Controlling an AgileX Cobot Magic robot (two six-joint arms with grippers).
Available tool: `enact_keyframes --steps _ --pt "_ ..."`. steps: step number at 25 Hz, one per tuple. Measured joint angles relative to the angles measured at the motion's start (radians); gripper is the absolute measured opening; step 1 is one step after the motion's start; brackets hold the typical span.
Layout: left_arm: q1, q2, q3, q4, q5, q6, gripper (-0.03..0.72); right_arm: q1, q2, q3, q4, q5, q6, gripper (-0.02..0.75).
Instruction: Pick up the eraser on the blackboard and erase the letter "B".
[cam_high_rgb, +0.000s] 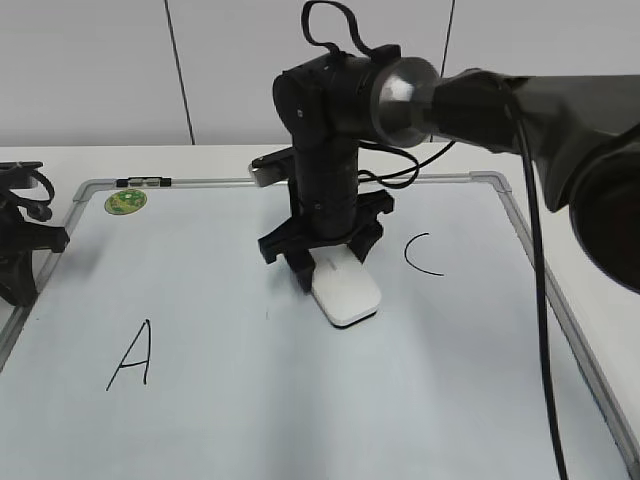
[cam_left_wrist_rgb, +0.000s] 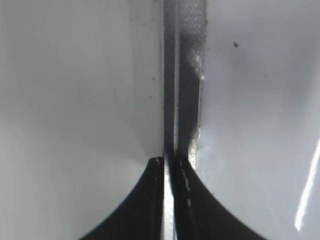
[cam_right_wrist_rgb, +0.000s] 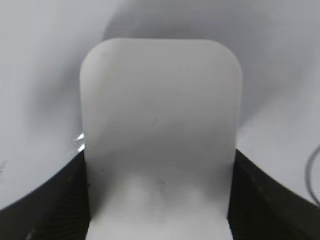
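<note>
The white eraser (cam_high_rgb: 347, 292) lies flat on the blackboard (cam_high_rgb: 220, 300), a white board with a silver frame, between the letters "A" and "C". My right gripper (cam_high_rgb: 335, 268) comes straight down onto it, shut on its two long sides. In the right wrist view the eraser (cam_right_wrist_rgb: 160, 125) fills the space between the black fingers (cam_right_wrist_rgb: 60, 200) of the right gripper (cam_right_wrist_rgb: 159, 167). The letter "B" does not show; the board in view between "A" and "C" is blank. My left gripper (cam_high_rgb: 15, 270) rests shut at the board's left edge. In its own view the left gripper (cam_left_wrist_rgb: 170, 162) hangs over the board's metal frame (cam_left_wrist_rgb: 170, 75).
A black "A" (cam_high_rgb: 132, 355) is at the front left of the board and a black "C" (cam_high_rgb: 420, 254) right of the eraser. A round green sticker (cam_high_rgb: 125, 201) marks the far left corner. The right arm's cable (cam_high_rgb: 540, 300) hangs over the board's right side.
</note>
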Motion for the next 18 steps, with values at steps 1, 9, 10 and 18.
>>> enact_keyframes --steps 1,9,10,18 --pt "0.000 0.000 0.000 0.000 0.000 0.000 0.017 -0.009 -0.021 0.002 -0.032 0.000 0.017 0.513" --pt "0.000 0.000 0.000 0.001 0.000 -0.002 0.017 -0.145 -0.206 0.134 -0.102 -0.002 0.102 0.513" --pt "0.000 0.000 0.000 0.001 0.000 -0.001 0.017 -0.166 -0.224 0.161 -0.108 -0.002 0.107 0.513" --pt "0.000 0.000 0.000 0.001 0.000 -0.001 0.017 -0.283 -0.382 0.417 -0.121 -0.002 0.130 0.513"
